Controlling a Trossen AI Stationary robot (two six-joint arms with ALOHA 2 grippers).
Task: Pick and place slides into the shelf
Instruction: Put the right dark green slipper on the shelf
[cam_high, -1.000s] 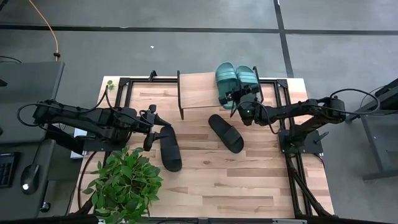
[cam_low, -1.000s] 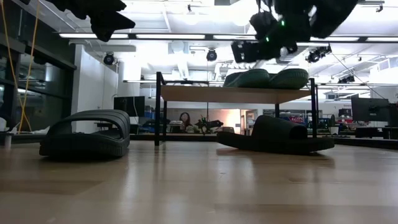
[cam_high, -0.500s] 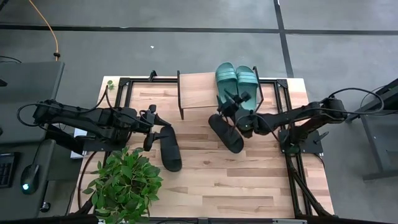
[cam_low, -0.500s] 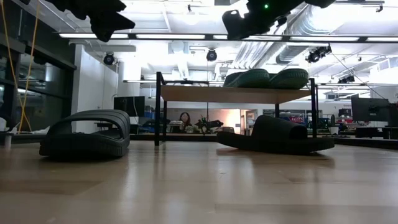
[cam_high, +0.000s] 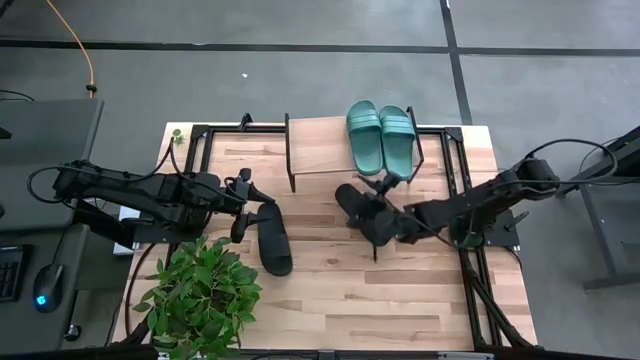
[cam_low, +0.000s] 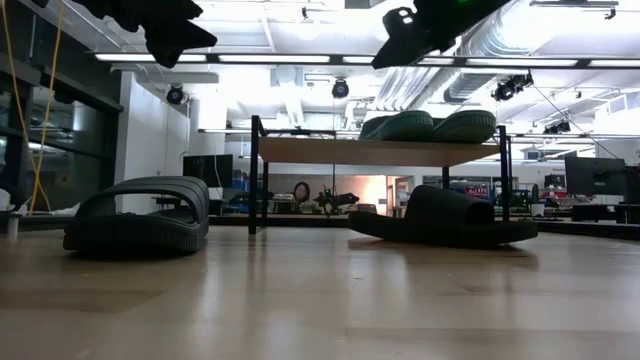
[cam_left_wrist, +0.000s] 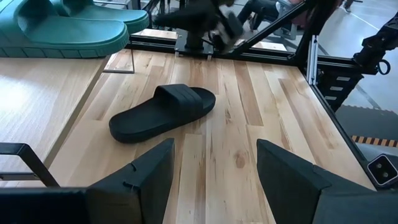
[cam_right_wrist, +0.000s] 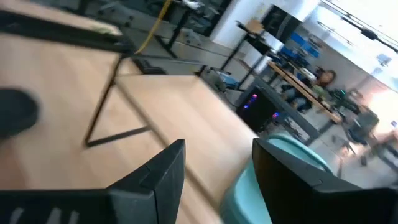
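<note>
Bare shelf (cam_high: 318, 145) half beside teal slides (cam_high: 380, 135); plant (cam_high: 200, 295) crowds near-left corner.

Matt rubber slides (cam_high: 380, 137) on a light wood shelf (cam_high: 318, 146) with black metal legs.

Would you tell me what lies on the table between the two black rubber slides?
Nothing: the high view shows only bare wooden tabletop between the left black slide and the right black slide.

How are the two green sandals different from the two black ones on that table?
Colour: the teal-green slides versus the black slides.
Place: the green pair rests on top of the shelf; both black ones lie on the tabletop.
Arrangement: the green ones sit side by side, parallel; the black ones lie apart, each at its own angle.
Shared: all four are single-strap slides, sole down, and none is held.
</note>
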